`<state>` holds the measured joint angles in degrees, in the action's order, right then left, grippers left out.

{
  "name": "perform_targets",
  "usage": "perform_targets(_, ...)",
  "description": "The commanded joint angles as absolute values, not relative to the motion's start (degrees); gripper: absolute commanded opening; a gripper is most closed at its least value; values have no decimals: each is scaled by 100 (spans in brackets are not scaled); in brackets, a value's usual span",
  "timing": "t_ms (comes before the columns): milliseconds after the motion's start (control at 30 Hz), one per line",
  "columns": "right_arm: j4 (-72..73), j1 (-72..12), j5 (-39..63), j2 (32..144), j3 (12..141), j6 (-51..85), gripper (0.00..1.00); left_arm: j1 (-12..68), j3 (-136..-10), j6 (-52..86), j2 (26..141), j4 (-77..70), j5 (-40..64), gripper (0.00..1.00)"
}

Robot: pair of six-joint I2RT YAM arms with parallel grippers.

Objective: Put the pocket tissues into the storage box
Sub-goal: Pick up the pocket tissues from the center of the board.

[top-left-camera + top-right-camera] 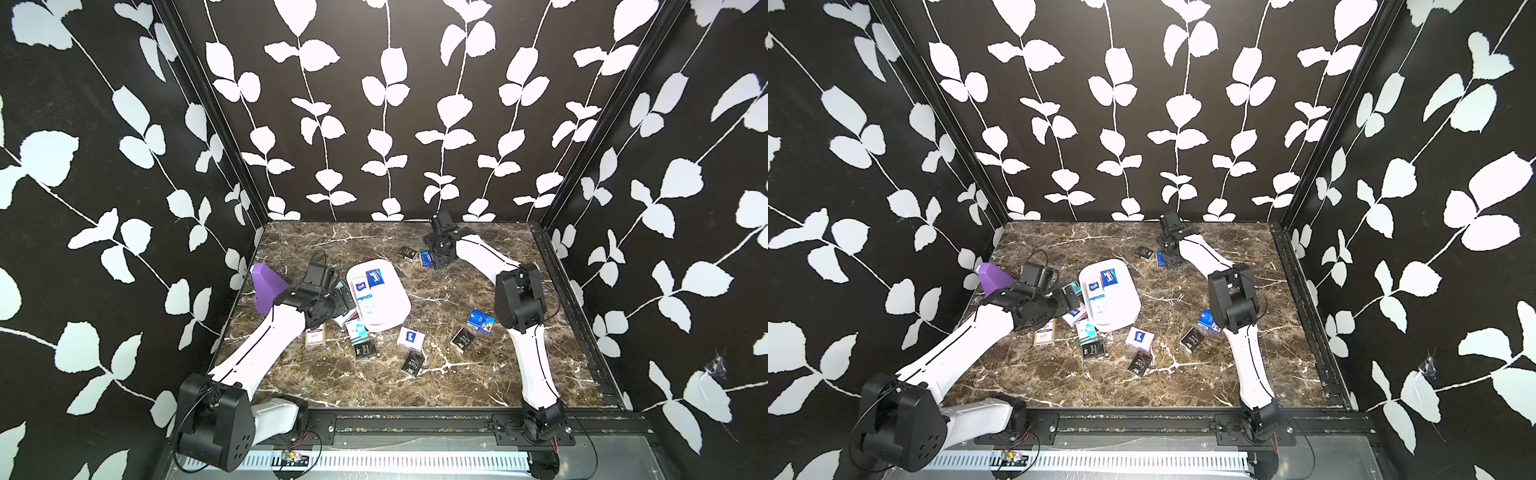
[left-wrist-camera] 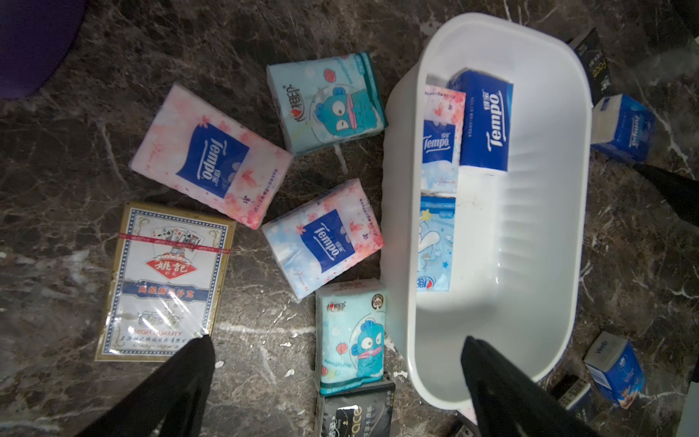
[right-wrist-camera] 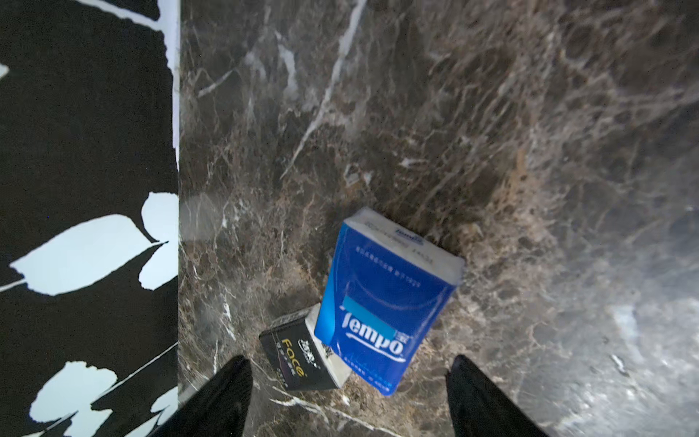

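Note:
The white storage box (image 1: 399, 291) (image 2: 548, 227) sits mid-table and holds three pocket tissues, among them a blue pack (image 2: 486, 121). Left of the box lie several more packs, such as a pink one (image 2: 210, 157) and a teal one (image 2: 351, 336). My left gripper (image 2: 338, 340) (image 1: 344, 296) hovers open above that teal pack, holding nothing. At the back of the table my right gripper (image 3: 350, 359) (image 1: 434, 257) stands open just above a blue pack (image 3: 386, 302), which leans on a black pack (image 3: 299, 352).
A deck of playing cards (image 2: 166, 280) lies by the left packs. A purple wedge block (image 1: 266, 286) stands at the left wall. More packs are scattered in front: a white-blue one (image 1: 410, 338), black ones (image 1: 413, 363) (image 1: 462, 340) and a blue one (image 1: 480, 321).

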<state>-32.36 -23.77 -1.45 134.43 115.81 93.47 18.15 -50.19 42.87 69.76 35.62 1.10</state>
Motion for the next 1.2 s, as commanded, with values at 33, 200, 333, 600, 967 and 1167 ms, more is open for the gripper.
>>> perform_targets(33, -3837, -2292, -299, 13841, 12407, 9817, 81, 1780, -4917, 4272, 6725, 3687, -94, 99)
perform_targets(200, -4177, -2285, -177, 14267, 13121, 10066, 82, 1779, -4876, 4270, 6658, 3699, -162, 99)
perform_targets(333, -4572, -2285, -189, 14560, 13561, 10201, 82, 1776, -4855, 4249, 6645, 3700, -168, 99)
perform_targets(600, -5191, -2329, -94, 14919, 14086, 10030, 81, 1762, -4746, 4237, 6520, 3684, -277, 99)
perform_targets(967, -5239, -2355, -83, 15090, 13939, 9937, 62, 1749, -4724, 4137, 6463, 3758, -347, 99)
perform_targets(1167, -5124, -2338, -177, 15089, 13858, 9651, 47, 1721, -4744, 4061, 6469, 3780, -361, 99)
